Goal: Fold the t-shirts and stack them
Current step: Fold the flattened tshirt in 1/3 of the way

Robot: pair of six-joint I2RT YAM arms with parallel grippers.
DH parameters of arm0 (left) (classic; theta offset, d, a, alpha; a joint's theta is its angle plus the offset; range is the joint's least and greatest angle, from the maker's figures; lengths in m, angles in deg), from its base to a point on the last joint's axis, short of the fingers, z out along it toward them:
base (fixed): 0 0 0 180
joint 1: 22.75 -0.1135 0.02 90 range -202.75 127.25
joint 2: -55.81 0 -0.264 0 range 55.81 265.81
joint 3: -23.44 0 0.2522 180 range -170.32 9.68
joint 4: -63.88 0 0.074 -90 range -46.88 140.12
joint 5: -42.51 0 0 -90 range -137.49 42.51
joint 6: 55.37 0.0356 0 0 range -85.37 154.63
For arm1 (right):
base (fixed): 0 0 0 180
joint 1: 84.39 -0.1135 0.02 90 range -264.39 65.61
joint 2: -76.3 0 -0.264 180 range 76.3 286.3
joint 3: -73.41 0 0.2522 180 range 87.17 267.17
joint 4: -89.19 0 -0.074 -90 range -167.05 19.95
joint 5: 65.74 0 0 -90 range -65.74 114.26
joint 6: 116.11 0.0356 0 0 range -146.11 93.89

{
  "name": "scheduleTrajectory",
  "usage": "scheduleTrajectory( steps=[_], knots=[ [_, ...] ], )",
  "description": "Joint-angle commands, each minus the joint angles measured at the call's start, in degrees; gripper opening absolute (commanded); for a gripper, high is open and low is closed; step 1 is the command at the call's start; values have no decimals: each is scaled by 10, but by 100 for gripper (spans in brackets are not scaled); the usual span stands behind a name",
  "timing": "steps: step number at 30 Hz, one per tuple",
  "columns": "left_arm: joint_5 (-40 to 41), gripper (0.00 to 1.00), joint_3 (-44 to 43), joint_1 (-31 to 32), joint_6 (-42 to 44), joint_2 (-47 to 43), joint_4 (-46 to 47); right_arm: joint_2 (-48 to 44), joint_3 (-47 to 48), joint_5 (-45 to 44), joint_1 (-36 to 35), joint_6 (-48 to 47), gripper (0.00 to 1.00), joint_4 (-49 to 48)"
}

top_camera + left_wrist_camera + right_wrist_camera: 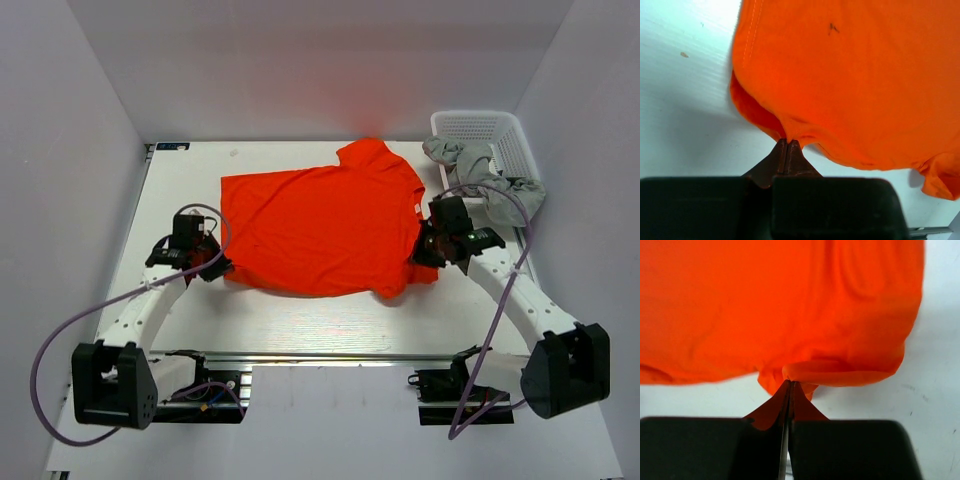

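Surface: a white table (300, 330) boxed in by plain white walls, with the 2 arm bases at 6 o'clock.
Orange t-shirt (320, 225): spread almost flat over the middle of the table, with 1 lobe reaching toward 12 o'clock. It lies as a single layer with no fold made yet.
Grey t-shirts (490, 175): bunched at 2 o'clock, partly inside the white lattice basket (480, 125) and partly spilling over its near rim.
Left gripper (213, 263): at the shirt's 8 o'clock corner, jaws pressed together on a pinch of orange cloth. The wrist view shows the edge puckering up into the tips.
Right gripper (422, 248): at the shirt's 4 o'clock corner, jaws likewise clamped on the cloth, with a small roll of edge bunched just ahead of them.
Step in hand: probably straightening the shirt before the 1st fold, since both near corners are gripped and the shirt is laid out.
Next move calls for: probably setting both corners down and letting go of them, so the near half lies flat on the table.
Risk: uneven travel could drag the whole shirt. The right arm's path also passes near the grey heap.
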Motion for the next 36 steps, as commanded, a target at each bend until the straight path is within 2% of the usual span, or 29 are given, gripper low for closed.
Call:
scheduleTrajectory(
  steps=[1,5,15,23,27,36],
  knots=[
    [30,0,-37,-8,-16,26,-1,19,60,-50,10,4,0,-46],
    [75,0,-66,-20,-23,56,-11,55,93,-78,23,5,0,-53],
    [90,0,-127,-42,-23,150,11,149,176,-67,66,-20,0,-91],
    [106,0,-163,-48,1,178,36,189,201,-23,75,-125,0,-170],
    [99,0,-182,-48,18,196,48,230,245,-8,74,-193,0,-174],
    [100,1,-216,-48,45,258,84,343,342,43,78,-280,0,-174]
  ],
)
